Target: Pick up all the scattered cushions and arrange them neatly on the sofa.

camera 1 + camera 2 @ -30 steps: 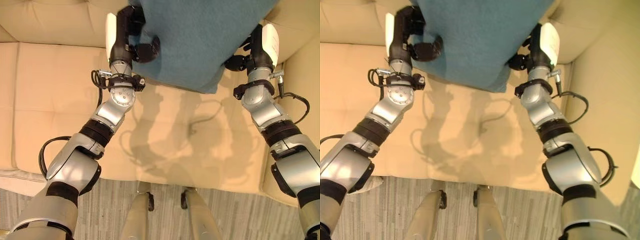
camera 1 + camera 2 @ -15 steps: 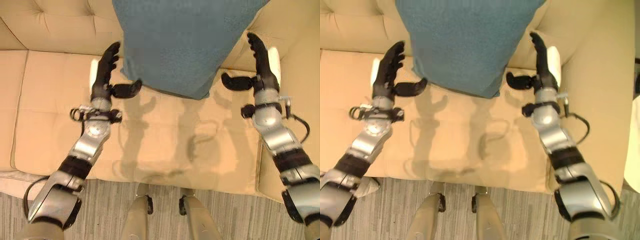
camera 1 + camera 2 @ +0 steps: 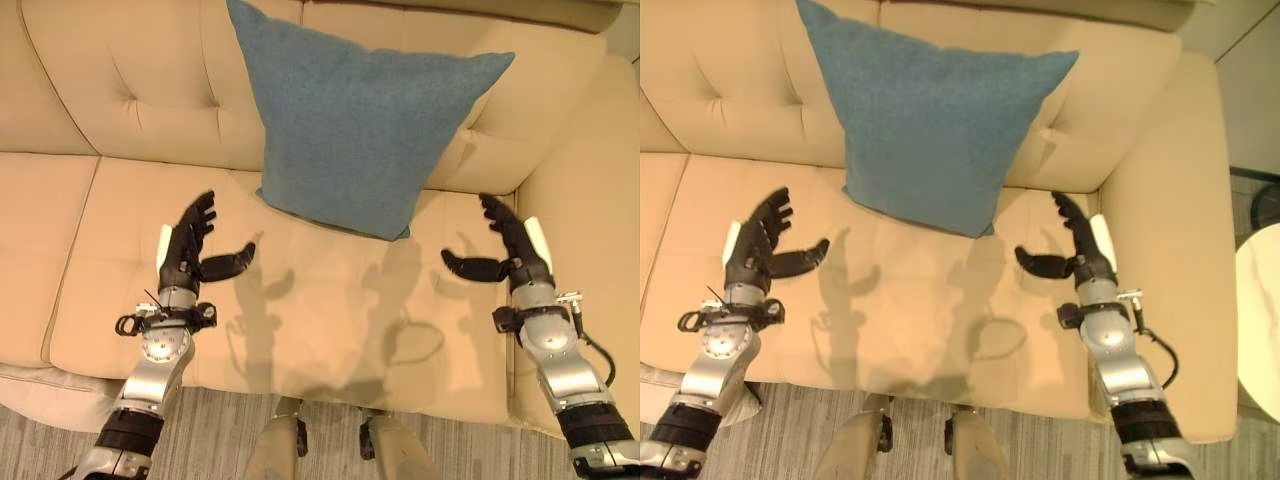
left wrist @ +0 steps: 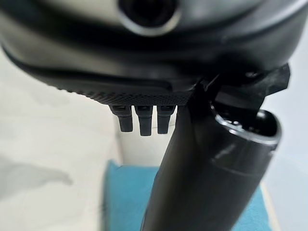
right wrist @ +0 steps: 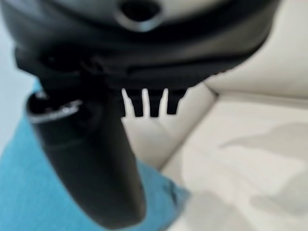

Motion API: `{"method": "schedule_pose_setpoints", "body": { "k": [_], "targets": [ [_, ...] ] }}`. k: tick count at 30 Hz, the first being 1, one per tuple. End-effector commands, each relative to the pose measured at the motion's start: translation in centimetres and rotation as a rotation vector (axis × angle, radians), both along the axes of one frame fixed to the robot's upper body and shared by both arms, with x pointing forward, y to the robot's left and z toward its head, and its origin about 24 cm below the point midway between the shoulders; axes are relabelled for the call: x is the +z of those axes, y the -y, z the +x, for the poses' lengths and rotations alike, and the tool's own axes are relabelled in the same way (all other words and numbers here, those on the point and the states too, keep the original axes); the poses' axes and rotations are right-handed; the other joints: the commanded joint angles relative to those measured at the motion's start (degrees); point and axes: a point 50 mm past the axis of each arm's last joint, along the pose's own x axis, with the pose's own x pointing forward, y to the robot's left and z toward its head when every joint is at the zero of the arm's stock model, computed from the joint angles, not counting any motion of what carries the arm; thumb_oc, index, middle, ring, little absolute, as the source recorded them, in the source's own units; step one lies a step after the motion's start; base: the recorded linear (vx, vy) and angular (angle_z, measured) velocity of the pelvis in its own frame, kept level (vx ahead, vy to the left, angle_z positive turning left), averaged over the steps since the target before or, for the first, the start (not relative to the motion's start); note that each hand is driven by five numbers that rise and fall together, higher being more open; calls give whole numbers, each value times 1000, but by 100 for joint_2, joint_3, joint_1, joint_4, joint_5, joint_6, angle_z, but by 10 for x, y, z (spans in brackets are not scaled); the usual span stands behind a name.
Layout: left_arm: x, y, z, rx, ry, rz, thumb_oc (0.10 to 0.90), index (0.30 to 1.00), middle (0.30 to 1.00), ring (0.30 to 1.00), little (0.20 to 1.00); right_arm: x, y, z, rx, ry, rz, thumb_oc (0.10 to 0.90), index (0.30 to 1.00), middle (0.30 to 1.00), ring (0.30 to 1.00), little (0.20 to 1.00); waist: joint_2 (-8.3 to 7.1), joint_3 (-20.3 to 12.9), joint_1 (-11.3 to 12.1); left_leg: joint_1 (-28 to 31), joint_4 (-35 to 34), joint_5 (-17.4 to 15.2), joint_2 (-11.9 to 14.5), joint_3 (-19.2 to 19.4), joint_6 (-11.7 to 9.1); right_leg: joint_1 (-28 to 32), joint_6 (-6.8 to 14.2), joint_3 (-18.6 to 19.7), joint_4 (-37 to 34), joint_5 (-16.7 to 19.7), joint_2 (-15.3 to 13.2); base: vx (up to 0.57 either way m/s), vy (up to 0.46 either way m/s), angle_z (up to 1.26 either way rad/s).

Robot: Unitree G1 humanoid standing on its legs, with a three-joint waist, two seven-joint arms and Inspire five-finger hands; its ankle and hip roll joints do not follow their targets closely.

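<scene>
A teal cushion (image 3: 360,120) leans upright against the backrest of the cream sofa (image 3: 120,90), its lower corner resting on the seat. My left hand (image 3: 190,250) hovers over the seat to the cushion's lower left, open, fingers straight and thumb spread. My right hand (image 3: 510,255) hovers over the seat to the cushion's lower right, open as well. Both hands are apart from the cushion and hold nothing. The cushion's teal fabric (image 4: 130,197) shows past the left hand's fingers, and again past the right hand as teal cloth (image 5: 29,192).
The sofa's right armrest (image 3: 1160,200) rises just beside my right hand. A seam (image 3: 75,230) splits the seat left of my left hand. Grey striped floor (image 3: 200,440) runs along the sofa's front edge. A pale round table edge (image 3: 1260,310) stands at far right.
Both hands have let go of the teal cushion and drawn back toward the seat's front. The cushion stays leaning on the backrest. The camera has also tilted up slightly.
</scene>
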Motion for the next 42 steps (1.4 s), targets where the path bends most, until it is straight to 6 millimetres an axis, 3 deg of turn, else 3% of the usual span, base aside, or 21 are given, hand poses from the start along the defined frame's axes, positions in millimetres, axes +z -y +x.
{"method": "schedule_pose_setpoints", "body": {
  "k": [1, 2, 5, 6, 7, 9, 12, 13, 14, 15, 17, 19, 21, 22, 26, 31, 34, 35, 36, 39, 42],
  "targets": [
    [-18, -12, -20, -10, -62, 62, 800, 900, 900, 900, 900, -22, 7, -21, 40, -80, -57, 800, 900, 900, 900, 900, -292, -1313, 84, 160, 35, -680, -101, 189, -65, 60, 273, -241, 129, -614, -167, -11, -86, 8],
    [-51, -20, -42, 36, -207, 26, 800, 900, 900, 900, 900, -46, 8, -35, 23, -176, -44, 800, 900, 900, 900, 900, -290, -1342, 124, 325, 35, -699, -62, 183, -58, 212, 251, -275, 222, -721, -130, -12, -102, 8],
    [-93, -27, -73, 61, -419, 28, 800, 900, 900, 900, 900, -72, 8, -51, 12, -287, -27, 800, 900, 900, 900, 900, -299, -1448, 154, 472, 60, -678, -3, 156, -53, 376, 206, -293, 293, -820, -90, 2, -106, 12],
    [-118, -30, -94, 80, -559, 28, 800, 900, 900, 900, 900, -86, 7, -59, 14, -350, -25, 800, 900, 900, 900, 900, -300, -1452, 184, 546, 120, -660, 43, 108, -69, 492, 157, -300, 345, -901, -55, -2, -102, 7],
    [-118, -30, -94, 80, -559, 28, 800, 900, 900, 900, 900, -86, 7, -59, 15, -349, -25, 800, 900, 900, 900, 900, -299, -1443, 180, 556, 119, -660, 43, 104, -70, 503, 156, -304, 345, -904, -55, -69, -158, 2],
    [-153, -28, -122, 83, -768, 71, 800, 900, 900, 900, 900, -107, 6, -71, 13, -444, -48, 800, 900, 900, 900, 900, -322, -1351, 204, 432, 412, -602, 108, -28, -166, 664, 31, -418, 285, -999, 34, -119, -156, 34],
    [-168, -22, -128, 111, -853, 53, 800, 900, 900, 900, 900, -119, 9, -73, -19, -515, -85, 800, 900, 900, 900, 900, -406, -1155, 210, 19, 1048, -693, -2, 16, -211, 539, -31, -573, 340, -949, -76, -271, -73, 64],
    [-168, -22, -128, 112, -852, 52, 800, 900, 900, 900, 900, -119, 9, -73, -19, -514, -85, 800, 900, 900, 900, 900, -403, -1154, 205, 1, 1076, -709, -1, 13, -210, 533, -30, -576, 345, -952, -74, -328, -1, 81],
    [-170, -19, -126, 105, -859, 55, 800, 900, 900, 900, 900, -122, 10, -71, -22, -537, -99, 800, 900, 900, 900, 900, -489, -1139, 193, 78, 1521, -1191, -153, 82, -110, 377, -16, -629, 422, -855, -195, -153, 9, 57],
    [-170, -19, -126, 105, -859, 55, 800, 900, 900, 900, 900, -122, 10, -71, -22, -537, -99, 800, 900, 900, 900, 900, -491, -1152, 183, 55, 1520, -1177, -160, 75, -107, 358, -14, -637, 421, -847, -201, -189, 17, 34],
    [-173, -15, -127, 79, -884, 76, 800, 900, 900, 900, 900, -129, 13, -73, -37, -582, -117, 800, 900, 900, 900, 900, -525, -1229, 105, 296, 1978, -1608, -244, 256, -11, 290, 1, -688, 400, -729, -256, -99, 53, 16],
    [-175, -13, -127, 71, -895, 80, 800, 900, 900, 900, 900, -131, 12, -73, -40, -592, -118, 800, 900, 900, 900, 900, -534, -1266, 49, 363, 2116, -1679, -248, 339, 8, 217, 14, -738, 399, -674, -285, -72, 49, 29],
    [-175, -11, -124, 61, -898, 88, 800, 900, 900, 900, 900, -134, 13, -74, -51, -609, -116, 800, 900, 900, 900, 900, -510, -1297, 2, 511, 2107, -1793, -208, 471, 19, 187, 25, -793, 393, -664, -277, -55, 85, 37],
    [-175, -5, -118, 28, -898, 104, 800, 900, 900, 900, 900, -143, 12, -80, -70, -658, -109, 800, 900, 900, 900, 900, -475, -1373, -124, 800, 1720, -1966, -204, 728, 107, 89, 102, -939, 409, -582, -337, -68, 168, 46],
    [-180, 0, -121, 37, -923, 88, 800, 900, 900, 900, 900, -154, 5, -83, -60, -719, -121, 800, 900, 900, 900, 900, -458, -1338, -108, 1030, 1186, -1927, -321, 639, 170, -2, 201, -977, 573, -476, -376, -77, 154, 27],
    [-182, -7, -125, 50, -962, 128, 800, 900, 900, 900, 900, -165, -11, -84, -21, -774, -121, 800, 900, 900, 900, 900, -575, -1229, -1, 915, 961, -1759, -456, 473, 299, -274, 344, -965, 960, -423, -578, -147, 100, 6],
    [-181, -15, -124, 45, -984, 188, 800, 900, 900, 900, 900, -172, -15, -91, -34, -804, -88, 800, 900, 900, 900, 900, -580, -1125, -45, 706, 961, -1575, -505, 18, 335, -420, 506, 217, 1450, -600, -343, -147, 3, 45],
    [-181, -15, -124, 45, -984, 188, 800, 900, 900, 900, 900, -172, -15, -91, -33, -804, -88, 800, 900, 900, 900, 900, -584, -1139, -50, 687, 958, -1562, -510, 15, 336, -436, 507, 215, 1444, -591, -348, -116, -32, 113],
    [-181, -18, -124, 39, -992, 205, 800, 900, 900, 900, 900, -176, -15, -98, -42, -825, -70, 800, 900, 900, 900, 900, -567, -1178, -70, 564, 970, -1462, -521, -235, 307, -284, 450, 623, 1642, -761, -278, -105, -55, 95],
    [-180, -27, -126, 54, -1008, 232, 800, 900, 900, 900, 900, -180, -17, -104, -48, -843, -46, 800, 900, 900, 900, 900, -606, -1331, -57, 333, 959, -1295, -568, -682, 242, -2, 387, 1098, 1778, -1070, -146, -91, -97, 147],
    [-179, -33, -130, 86, -1015, 230, 800, 900, 900, 900, 900, -179, -19, -102, -39, -841, -40, 800, 900, 900, 900, 900, -688, -1391, 42, 209, 951, -1178, -613, -936, 162, 148, 283, 1128, 1606, -1207, -75, -83, -155, 80]
  ]
}}
